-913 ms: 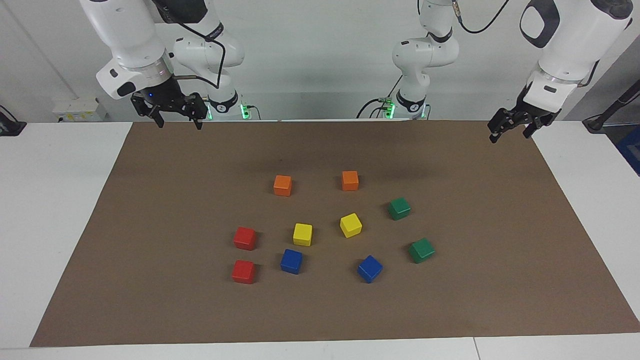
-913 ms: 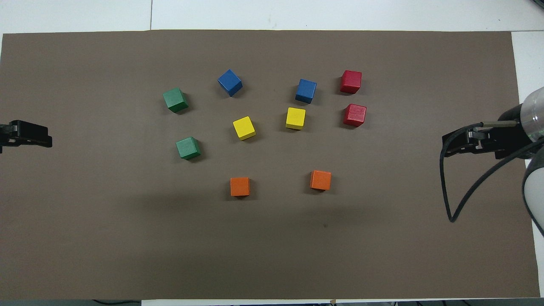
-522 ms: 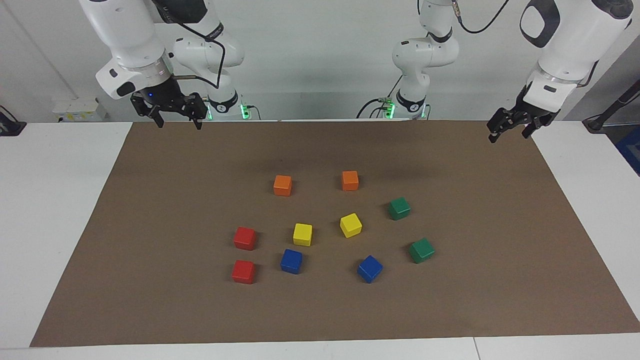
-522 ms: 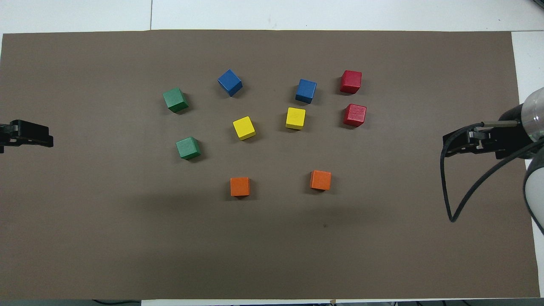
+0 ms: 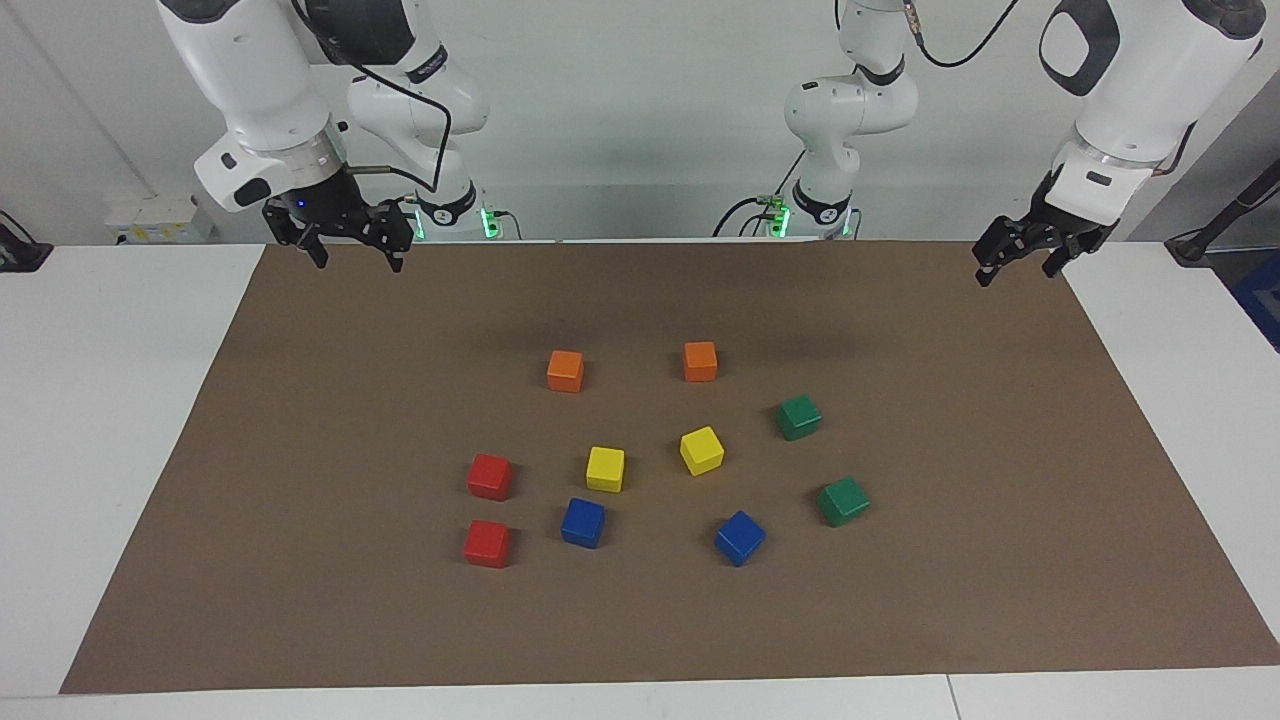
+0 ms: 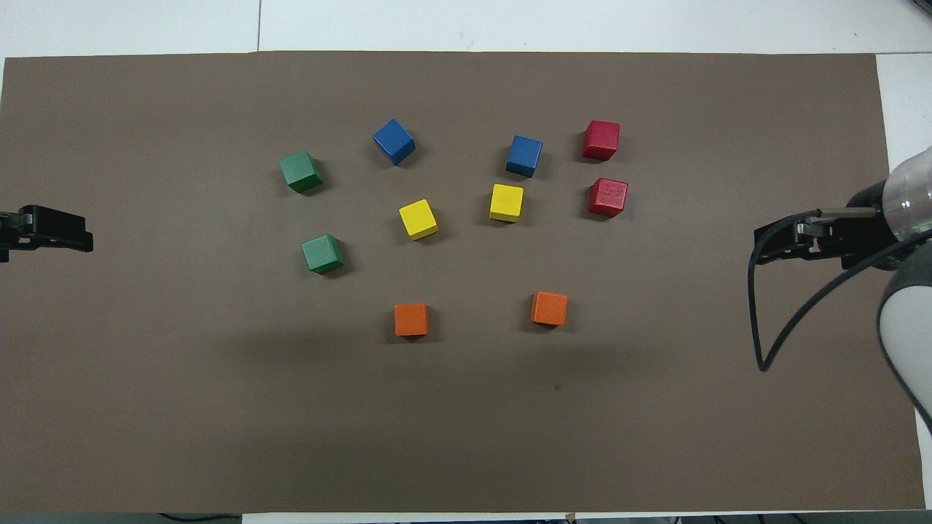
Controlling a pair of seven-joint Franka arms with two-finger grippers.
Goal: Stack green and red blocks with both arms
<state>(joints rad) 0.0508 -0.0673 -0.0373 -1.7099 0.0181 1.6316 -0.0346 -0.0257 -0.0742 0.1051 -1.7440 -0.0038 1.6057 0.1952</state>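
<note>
Both tools hang empty with fingers apart: right tool (image 5: 356, 250) upper left of the facing view, left tool (image 5: 1017, 265) upper right. Two glossy red cubes (image 5: 489, 477) sit lower left of centre on the brown-covered tabletop (image 5: 300, 420), two dark green cubes (image 5: 799, 417) right of centre.

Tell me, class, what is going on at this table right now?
Nothing is stacked yet. Two green blocks lie toward the left arm's end, two red blocks toward the right arm's. The left gripper and right gripper hang open and empty near the middle of the brown mat's short edges.

2 red blocks (image 5: 489, 510), 2 green blocks (image 5: 821, 459), unstacked.
</note>
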